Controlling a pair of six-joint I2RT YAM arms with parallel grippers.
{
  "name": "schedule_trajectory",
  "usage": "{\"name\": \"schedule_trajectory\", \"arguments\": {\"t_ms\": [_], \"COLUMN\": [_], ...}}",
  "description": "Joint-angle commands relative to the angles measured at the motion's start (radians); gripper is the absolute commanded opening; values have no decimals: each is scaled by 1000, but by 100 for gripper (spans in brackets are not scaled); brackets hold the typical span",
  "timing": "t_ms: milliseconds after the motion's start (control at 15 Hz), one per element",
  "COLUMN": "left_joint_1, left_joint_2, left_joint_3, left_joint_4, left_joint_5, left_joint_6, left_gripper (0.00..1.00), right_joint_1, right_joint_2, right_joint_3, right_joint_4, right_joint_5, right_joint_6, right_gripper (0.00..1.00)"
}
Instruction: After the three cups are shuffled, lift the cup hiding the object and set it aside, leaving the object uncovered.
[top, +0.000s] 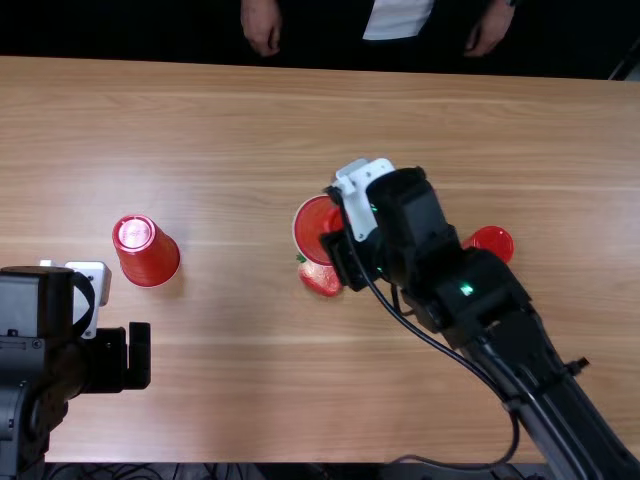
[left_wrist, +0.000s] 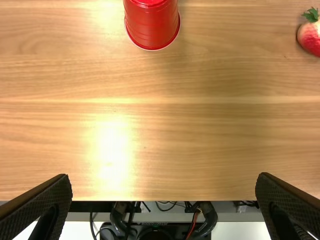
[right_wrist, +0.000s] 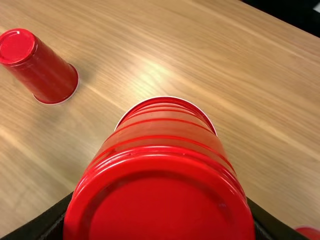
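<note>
Mid-table, R gripper (top: 338, 245) clamps tilted cup (top: 315, 225) by uncovered strawberry (top: 320, 280); L gripper (left_wrist: 162, 176) open at table (top: 420, 110) near edge.

Right pincer (top: 328, 240) tight (left pincer (left_wrist: 160, 215) wide)

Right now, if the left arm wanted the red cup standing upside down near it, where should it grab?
Probably the cup's side wall, just below its closed base, coming down from above. It stands upside down, wide rim down, narrowing upward, so the left arm's open fingers fit around it there.
</note>
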Motion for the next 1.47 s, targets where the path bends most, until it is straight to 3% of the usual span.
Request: {"name": "schedule_trajectory", "arguments": {"t_ms": [0,533,933,1067,1133,1333,1400], "left_joint_1": [-10,-17,-17,-17,-17,-17,-17], "left_joint_2": [-11,-6,-3,-3,-3,-3,-3], "left_joint_3": [-15,-14,-14,-14,-14,-12,-12], "left_joint_4": [5,10,10,10,10,10,10], "left_joint_5": [1,0,0,0,0,0,0], "left_joint_6": [3,3,3,5,5,3,5], "left_gripper": [100,100,100,100,100,100,100], "right_joint_1": [-43,-102,-97,-97,-97,-97,-97], "right_joint_2": [-62,-272,-208,-169,-168,-159,-154], "right_joint_3": [-64,-429,-531,-548,-551,-554,-552], "right_joint_4": [-15,-24,26,64,81,101,103], "right_joint_5": [9,9,11,13,13,4,4], "right_joint_6": [11,4,8,4,4,8,8], "right_gripper": [0,0,1,8,15,97,100]}}
